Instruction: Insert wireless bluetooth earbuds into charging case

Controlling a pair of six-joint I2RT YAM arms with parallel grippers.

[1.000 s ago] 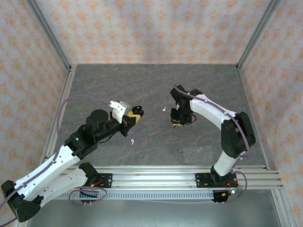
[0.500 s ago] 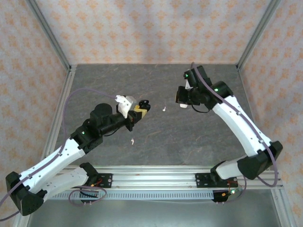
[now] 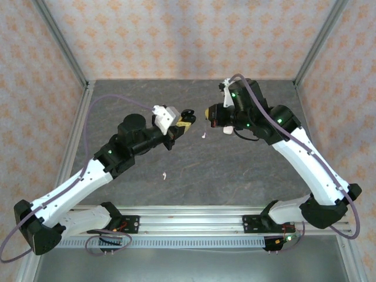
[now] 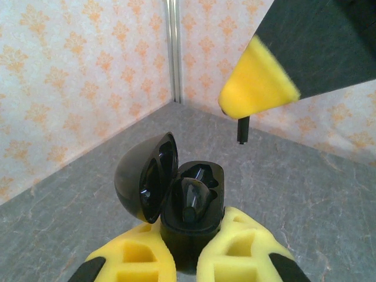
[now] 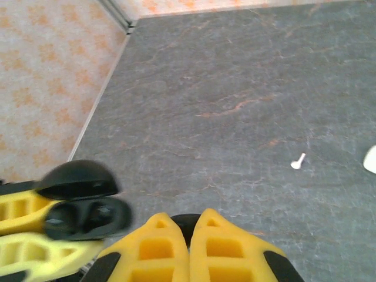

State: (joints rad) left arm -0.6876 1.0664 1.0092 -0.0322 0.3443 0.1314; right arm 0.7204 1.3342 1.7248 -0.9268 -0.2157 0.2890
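My left gripper [image 3: 183, 124] [image 4: 191, 228] is shut on the black charging case [image 3: 187, 115] [image 4: 194, 205] and holds it above the table with its lid [image 4: 144, 176] swung open to the left. One black earbud [image 4: 191, 197] sits in the case; the socket beside it looks empty. My right gripper [image 3: 210, 113] [image 5: 189, 222] is shut on a second black earbud [image 5: 185, 222], just right of the case and a little above it. Its stem [image 4: 241, 129] hangs below the yellow fingertip [image 4: 258, 88]. In the right wrist view the case [image 5: 88, 217] is at the lower left.
Two white earbuds lie on the grey table: one [image 3: 204, 136] [image 5: 298, 160] under the grippers, one [image 3: 165, 175] nearer the front. The patterned walls [image 3: 188, 35] and metal frame posts [image 3: 61, 44] close in the table at the back and sides.
My right arm has risen and swung left towards the case, its jaws closing fully on the black earbud. My left arm has carried the open case up and to the right.
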